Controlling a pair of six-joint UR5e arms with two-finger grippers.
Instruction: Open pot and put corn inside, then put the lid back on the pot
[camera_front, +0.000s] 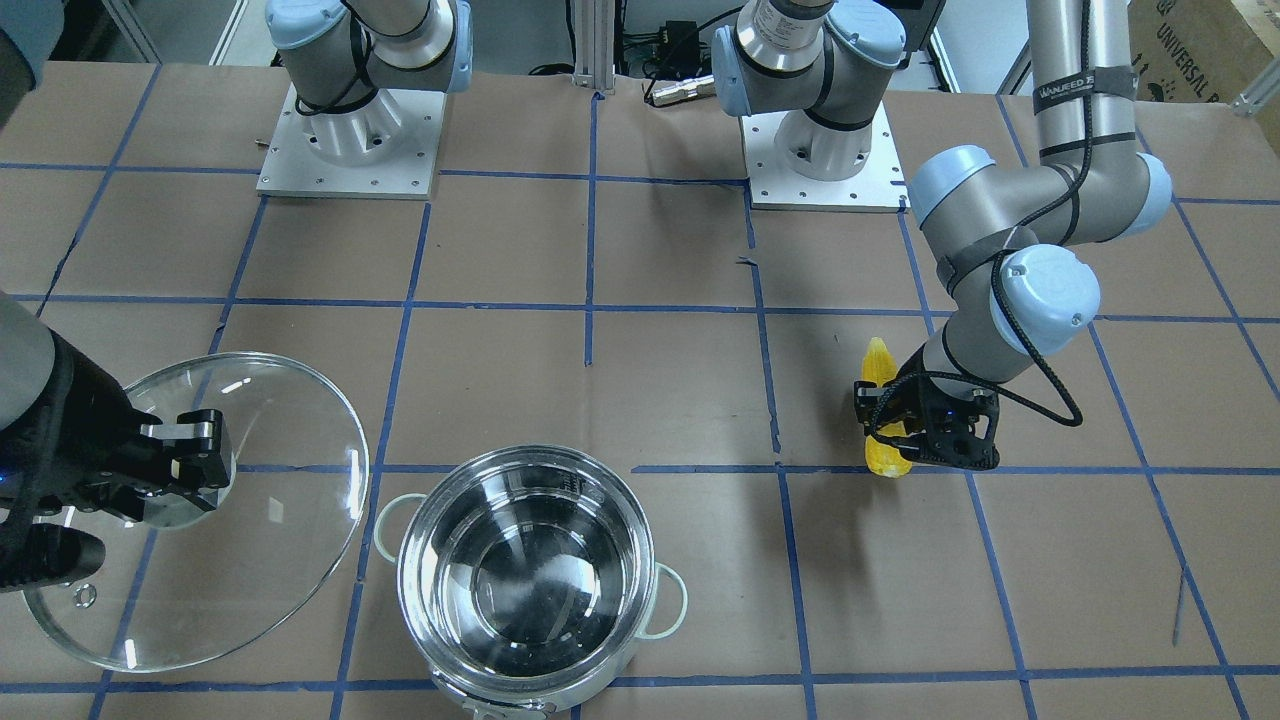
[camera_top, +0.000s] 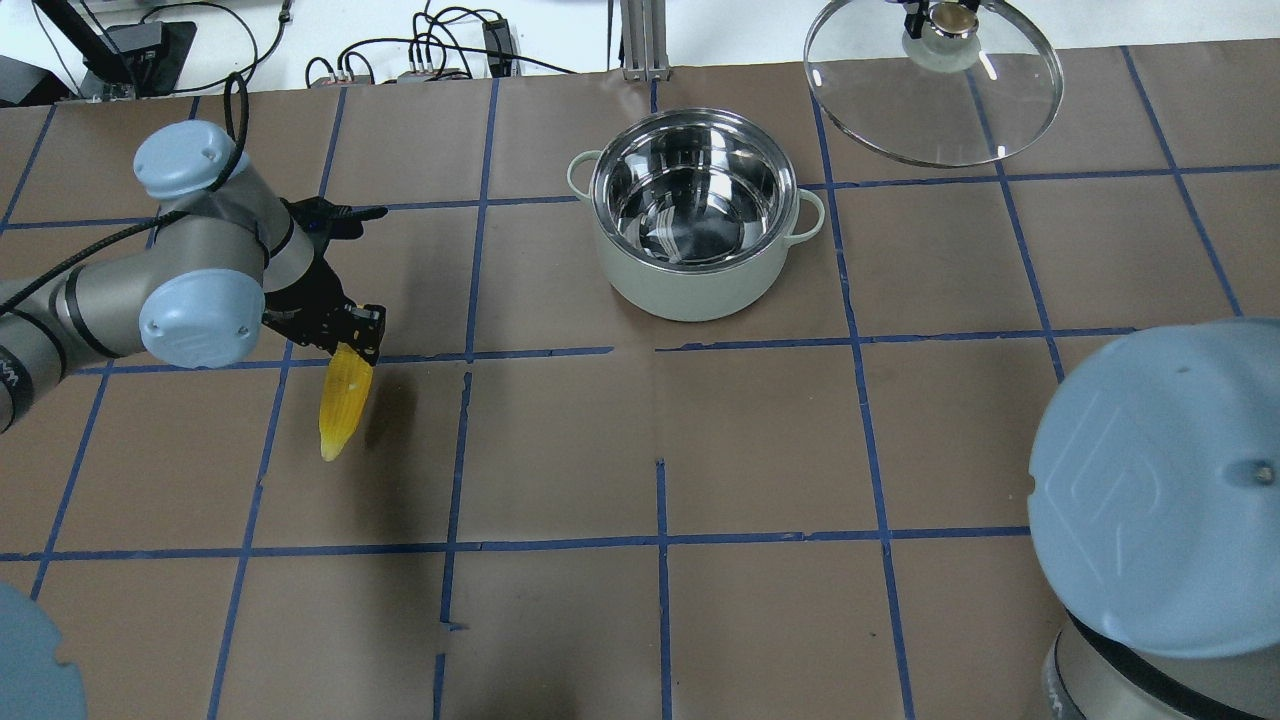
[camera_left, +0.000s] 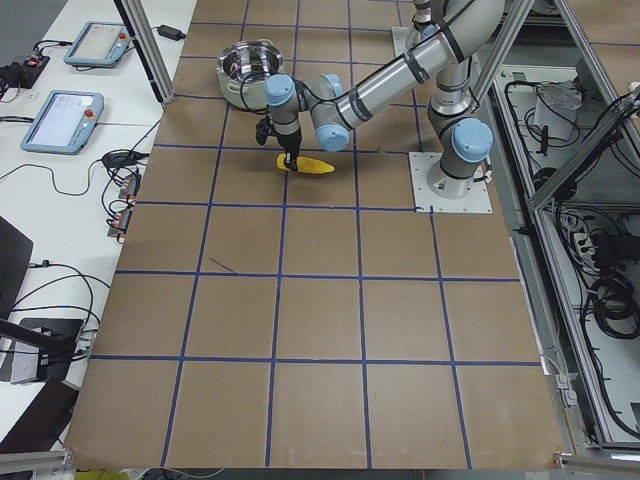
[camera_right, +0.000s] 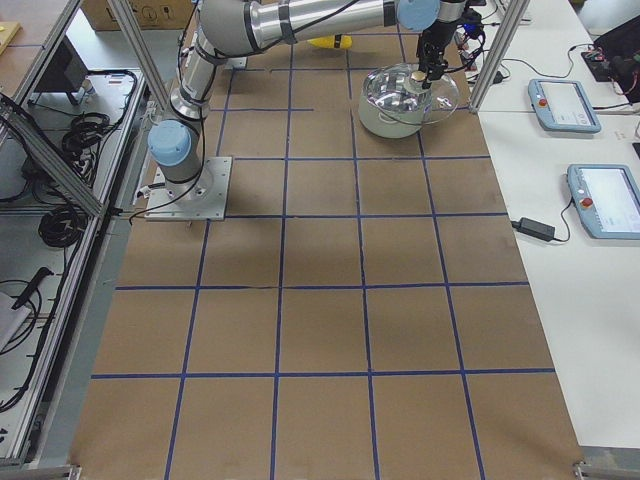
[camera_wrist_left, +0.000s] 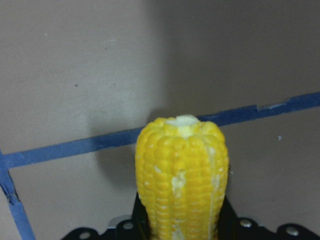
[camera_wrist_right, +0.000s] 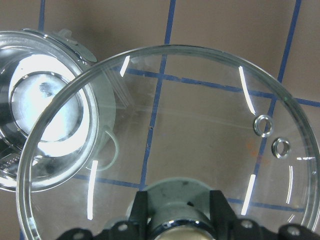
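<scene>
Standing open in the far middle of the table (camera_top: 760, 450), the pot (camera_top: 690, 285) has its whole steel rim exposed. Its 2 loop handles point left and right, and its polished floor shows from wall to wall.

The right gripper (camera_front: 195, 452) is clenched on the knob (camera_top: 950, 20) of the lid (camera_top: 960, 120). It holds the glass disc in the air, about level, to the far right of the pot by the table's far edge. In the overhead view the lid's rim lies apart from the pot's right handle. The front-facing view puts the lid's edge just beside that handle. The right wrist view looks down through the glass at part of the pot's rim, so the 2 edges are near each other, with the lid the higher one. 2 small steam holes (camera_wrist_right: 272, 135) sit close to the lid's rim.

The left gripper (camera_top: 358, 328) is well off to the left, its jaws pressed against both flanks of the corn (camera_top: 342, 400) near the thick end. The ear lies roughly level, with its pointed tip toward the near side and its blunt end just short of a blue tape line (camera_wrist_left: 75, 147). The ear hangs clear of the paper. Its shadow falls on the paper just to its right. The left arm's joints bunch on the corn's left side. To the right, a broad stretch of brown paper and tape lines lies between the corn and the pot, which are well apart.
</scene>
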